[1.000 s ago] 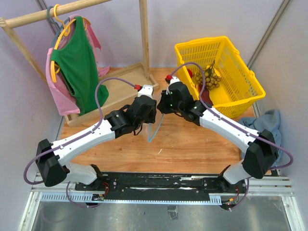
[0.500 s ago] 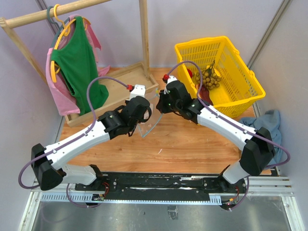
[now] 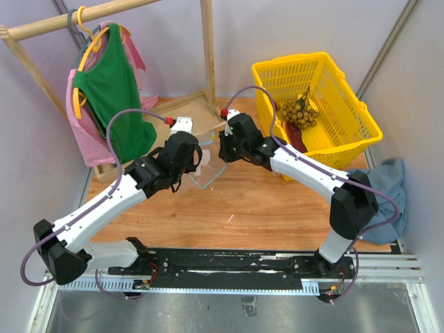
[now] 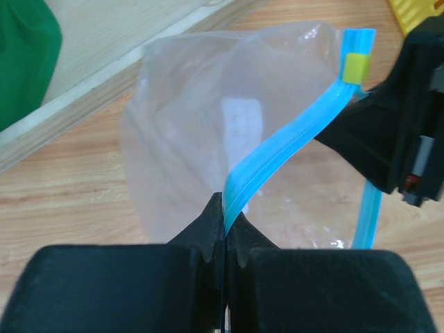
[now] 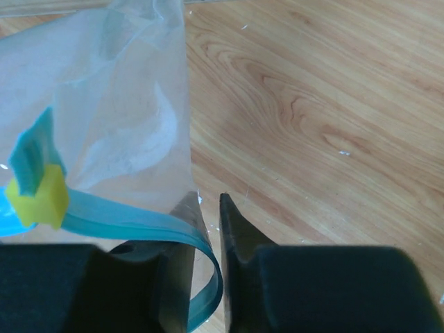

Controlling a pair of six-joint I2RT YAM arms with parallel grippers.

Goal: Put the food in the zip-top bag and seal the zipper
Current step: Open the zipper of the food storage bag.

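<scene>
The clear zip-top bag (image 3: 205,173) hangs between my two grippers just above the wooden table. My left gripper (image 3: 196,161) is shut on the blue zipper (image 4: 277,149), with the strip running up to a yellow slider (image 4: 356,67). My right gripper (image 3: 220,150) faces it, its jaws nearly closed on a curled loop of the zipper (image 5: 208,274) and the bag film (image 5: 104,118). The bag (image 4: 201,132) looks empty. The food lies in the yellow basket (image 3: 347,90): a tan-brown bunch (image 3: 298,111) and a dark red piece (image 3: 297,137).
A wooden clothes rack with a green garment (image 3: 111,83) and its base tray (image 3: 170,121) stand at the far left, close behind the bag. A blue cloth (image 3: 385,177) lies at the right edge. The right gripper's body (image 4: 399,139) shows in the left wrist view.
My left gripper has carried the bag to the left, toward the rack base. The bag has turned from edge-on to spread out between the grippers.
</scene>
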